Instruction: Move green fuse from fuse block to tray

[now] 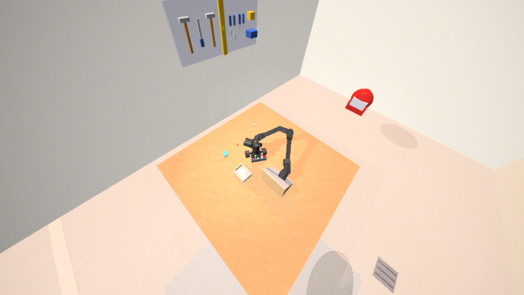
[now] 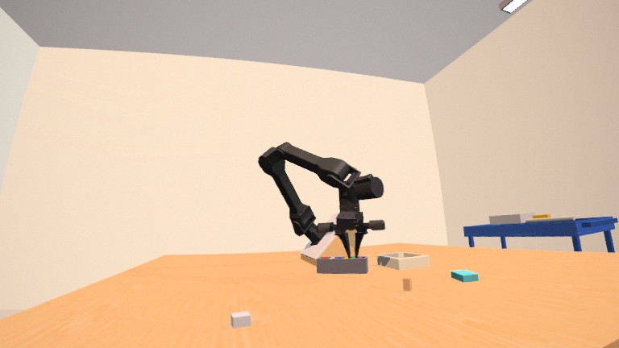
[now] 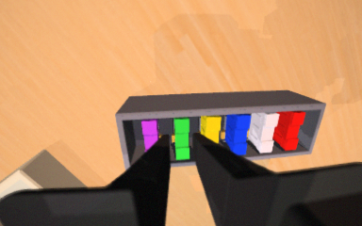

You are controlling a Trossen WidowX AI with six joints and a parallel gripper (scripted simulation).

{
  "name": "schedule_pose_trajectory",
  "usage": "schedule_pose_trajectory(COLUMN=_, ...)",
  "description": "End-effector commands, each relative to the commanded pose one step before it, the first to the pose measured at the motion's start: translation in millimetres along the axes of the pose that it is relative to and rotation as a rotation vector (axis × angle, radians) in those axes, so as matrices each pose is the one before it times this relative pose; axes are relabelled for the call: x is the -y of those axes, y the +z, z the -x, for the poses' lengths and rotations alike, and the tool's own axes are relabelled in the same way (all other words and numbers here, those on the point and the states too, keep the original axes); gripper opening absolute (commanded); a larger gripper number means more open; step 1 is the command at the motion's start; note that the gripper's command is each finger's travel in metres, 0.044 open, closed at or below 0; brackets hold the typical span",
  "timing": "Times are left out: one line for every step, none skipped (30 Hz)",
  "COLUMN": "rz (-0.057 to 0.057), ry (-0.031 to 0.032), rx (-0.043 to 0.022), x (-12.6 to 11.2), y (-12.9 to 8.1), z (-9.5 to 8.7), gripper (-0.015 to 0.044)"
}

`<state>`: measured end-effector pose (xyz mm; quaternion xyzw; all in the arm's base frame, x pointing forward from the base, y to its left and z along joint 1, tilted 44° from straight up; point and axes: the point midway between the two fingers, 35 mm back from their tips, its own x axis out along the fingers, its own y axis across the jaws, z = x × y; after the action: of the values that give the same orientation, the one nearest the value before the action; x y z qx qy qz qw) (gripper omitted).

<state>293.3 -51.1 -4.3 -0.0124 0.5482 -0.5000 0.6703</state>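
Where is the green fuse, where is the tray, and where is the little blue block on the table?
green fuse (image 3: 182, 138): wrist view, middle of its body, between the fingers.
tray (image 2: 413, 262): exterior view, on its front wall.
little blue block (image 2: 464, 275): exterior view, on its top face.

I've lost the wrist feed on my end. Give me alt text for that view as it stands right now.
Two black gripper fingers straddle the green fuse, second from the left in a grey fuse block on a wooden table; the fuse is not yet gripped. The row runs purple, green, yellow, blue, white, red. A corner of the tray shows at lower left.
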Motion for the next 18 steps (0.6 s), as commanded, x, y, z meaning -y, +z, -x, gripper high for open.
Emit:
schedule_pose_trajectory(rz=0.0049, ry=-0.0042, rx=0.00372, x=0.85, y=-0.25, z=-4.09, gripper=0.0074)
schedule_pose_trajectory(rz=0.0, ry=-0.00004, rx=0.00003, x=0.02, y=0.0, z=-0.74, gripper=0.0074)
schedule_pose_trajectory(rz=0.0, ry=-0.00003, rx=0.00002, x=0.01, y=0.0, z=-0.45, gripper=0.0074)
schedule_pose_trajectory(rz=0.0, ry=-0.00001, rx=0.00001, x=0.0, y=0.0, z=-0.15, gripper=0.0074)
schedule_pose_trajectory(rz=0.0, ry=0.0, rx=0.0, x=0.0, y=0.0, z=0.0, gripper=0.0074)
schedule_pose_trajectory(rz=0.0, ry=0.0, rx=0.0, x=0.0, y=0.0, z=0.0, gripper=0.0074)
schedule_pose_trajectory(rz=0.0, ry=0.0, rx=0.0, x=0.0, y=0.0, z=0.0, gripper=0.0074)
schedule_pose_trajectory(rz=-0.0042, ry=0.00361, rx=-0.00388, x=-0.7, y=0.03, z=1.18, gripper=0.0067)
schedule_pose_trajectory(rz=0.0, ry=0.0, rx=0.0, x=0.0, y=0.0, z=0.0, gripper=0.0061)
schedule_pose_trajectory(rz=0.0, ry=0.0, rx=0.0, x=0.0, y=0.0, z=0.0, gripper=0.0054)
schedule_pose_trajectory(rz=0.0, ry=0.0, rx=0.0, x=0.0, y=0.0, z=0.0, gripper=0.0047)
schedule_pose_trajectory(rz=0.0, ry=0.0, rx=0.0, x=0.0, y=0.0, z=0.0, gripper=0.0041)
schedule_pose_trajectory(rz=0.0, ry=0.0, rx=0.0, x=0.0, y=0.0, z=0.0, gripper=0.0034)
schedule_pose_trajectory(rz=0.0, ry=0.0, rx=0.0, x=0.0, y=0.0, z=0.0, gripper=0.0027)
schedule_pose_trajectory(rz=0.0, ry=0.0, rx=0.0, x=0.0, y=0.0, z=0.0, gripper=0.0021)
schedule_pose_trajectory(rz=0.0, ry=0.0, rx=0.0, x=0.0, y=0.0, z=0.0, gripper=0.0014)
schedule_pose_trajectory(rz=0.0, ry=0.0, rx=0.0, x=0.0, y=0.0, z=0.0, gripper=0.0007)
schedule_pose_trajectory(rz=0.0, ry=0.0, rx=0.0, x=0.0, y=0.0, z=0.0, gripper=0.0001)
